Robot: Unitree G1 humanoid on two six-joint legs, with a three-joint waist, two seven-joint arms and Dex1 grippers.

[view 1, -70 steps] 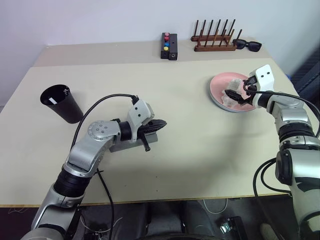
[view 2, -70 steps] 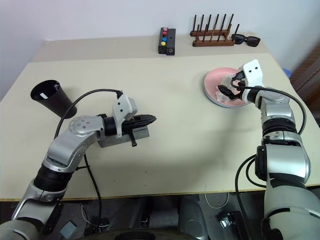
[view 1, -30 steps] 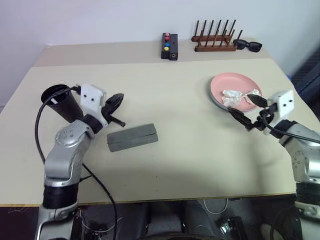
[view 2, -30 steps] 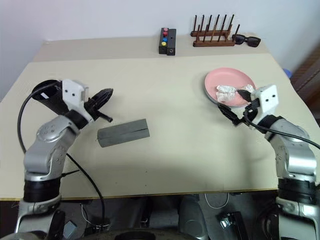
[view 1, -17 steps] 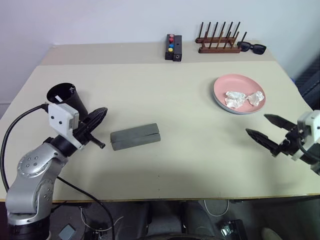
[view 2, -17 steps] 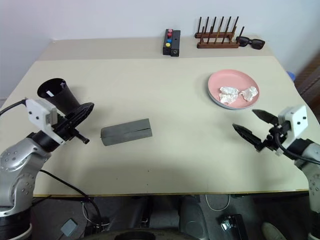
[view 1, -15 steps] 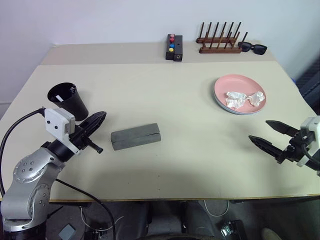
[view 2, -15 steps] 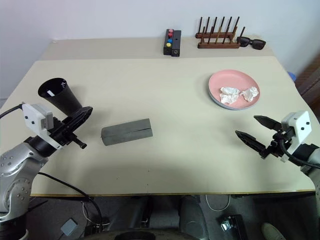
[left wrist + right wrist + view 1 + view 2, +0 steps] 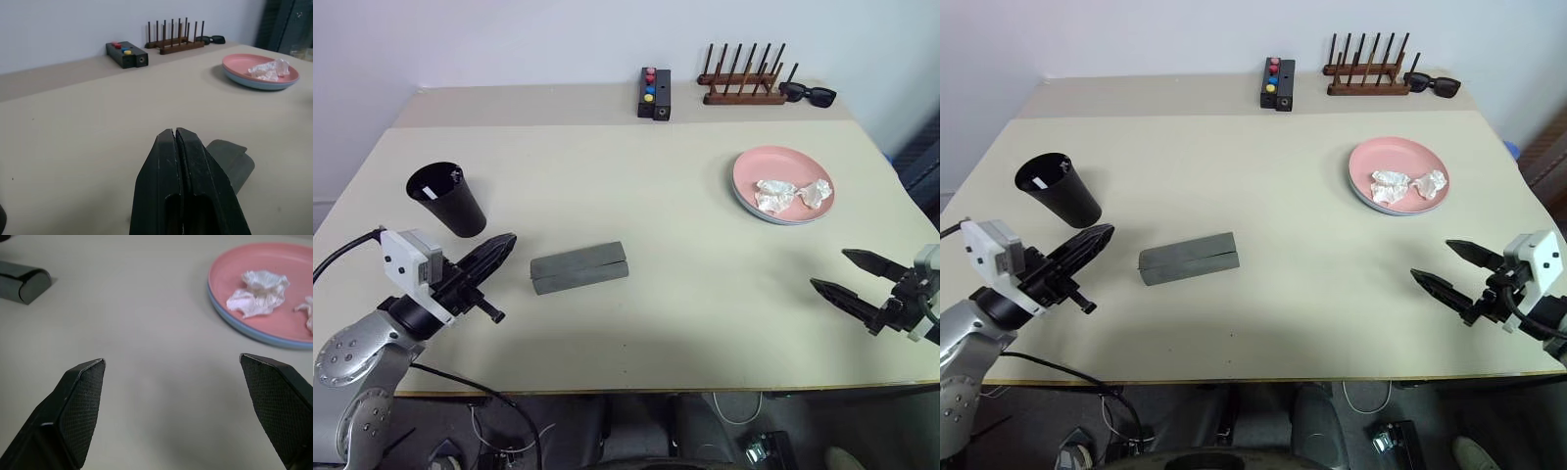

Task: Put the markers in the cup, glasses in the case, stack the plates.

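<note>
Open tabletop point(image 9: 705, 284) between case point(image 9: 578, 268) and stacked plates point(image 9: 783, 186), cup point(image 9: 447, 199) far left

Head stereo pair: looks forward and down over the whole table point(image 9: 636, 323). Left wrist camera: low, near the tabletop, faces level toward the plates point(image 9: 260, 73) at 2 o'clock. Right wrist camera: close, angled down; shares the plates and case point(image 9: 22, 279) with the others.

pink plate point(image 9: 784, 184), grey case point(image 9: 578, 268), black cup point(image 9: 447, 199)
</note>
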